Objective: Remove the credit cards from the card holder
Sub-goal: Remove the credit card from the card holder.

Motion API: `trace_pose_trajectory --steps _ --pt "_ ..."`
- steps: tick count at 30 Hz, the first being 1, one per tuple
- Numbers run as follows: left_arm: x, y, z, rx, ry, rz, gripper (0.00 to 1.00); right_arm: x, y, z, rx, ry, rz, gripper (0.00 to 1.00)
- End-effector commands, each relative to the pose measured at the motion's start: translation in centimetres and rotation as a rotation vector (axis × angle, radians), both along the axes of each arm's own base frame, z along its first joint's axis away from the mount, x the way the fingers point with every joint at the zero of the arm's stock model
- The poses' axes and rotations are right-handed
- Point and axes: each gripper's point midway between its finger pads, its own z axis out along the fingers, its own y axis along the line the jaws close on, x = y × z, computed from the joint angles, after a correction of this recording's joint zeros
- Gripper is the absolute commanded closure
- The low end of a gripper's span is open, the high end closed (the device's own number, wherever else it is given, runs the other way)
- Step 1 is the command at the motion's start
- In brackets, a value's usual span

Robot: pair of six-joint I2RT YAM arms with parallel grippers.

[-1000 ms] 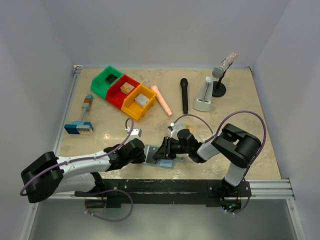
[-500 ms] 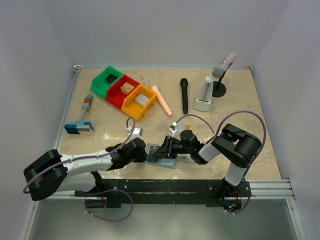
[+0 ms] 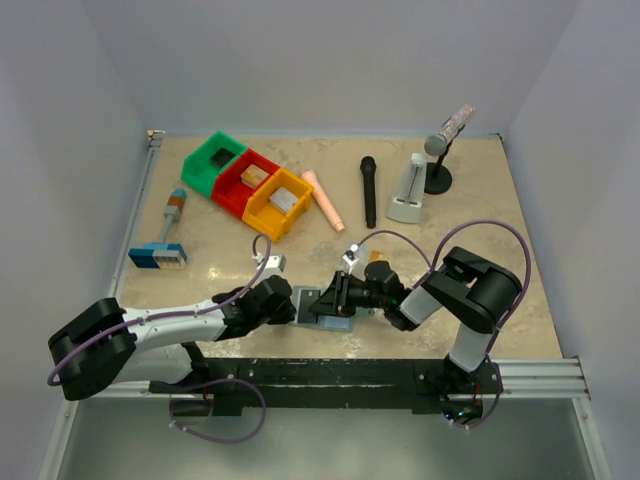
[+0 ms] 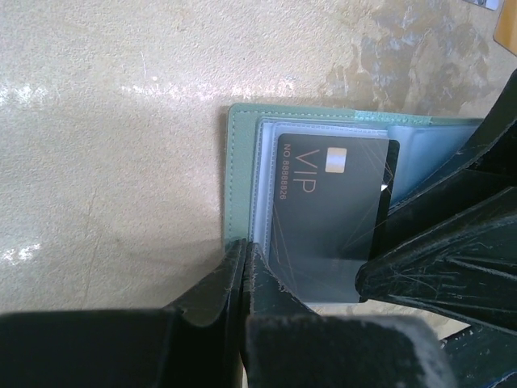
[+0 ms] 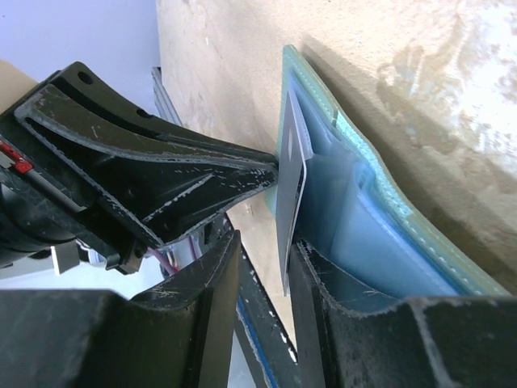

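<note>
Card holder (image 3: 318,306) is lying open at desk's near edge. L end effector (image 4: 245,260), closed, seems to be pinning its left edge. R end effector (image 5: 265,241) is straddling the dark credit card (image 4: 331,202), jaws still apart. Clamp squarely, then slide straight out.

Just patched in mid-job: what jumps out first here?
Both grippers meet over the open teal card holder at the near edge of the table; the left gripper is shut on its rim. A dark VIP credit card stands partway out of a clear pocket, its edge between the fingers of the open right gripper.
</note>
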Motion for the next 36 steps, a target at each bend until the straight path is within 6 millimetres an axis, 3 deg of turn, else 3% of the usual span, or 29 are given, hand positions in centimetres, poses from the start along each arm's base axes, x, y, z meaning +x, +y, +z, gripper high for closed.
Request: trace_pose_trajectory --steps 1,36 --pt "-2.1 2.4 -3.1 0.103 0.099 0.007 1.0 0.4 0.0 2.1 0.066 -0.058 -0.002 0.67" --pt "-2.1 2.7 -3.8 0.13 0.115 0.019 1.0 0.5 -2.2 1.5 0.062 -0.056 -0.048 0.75"
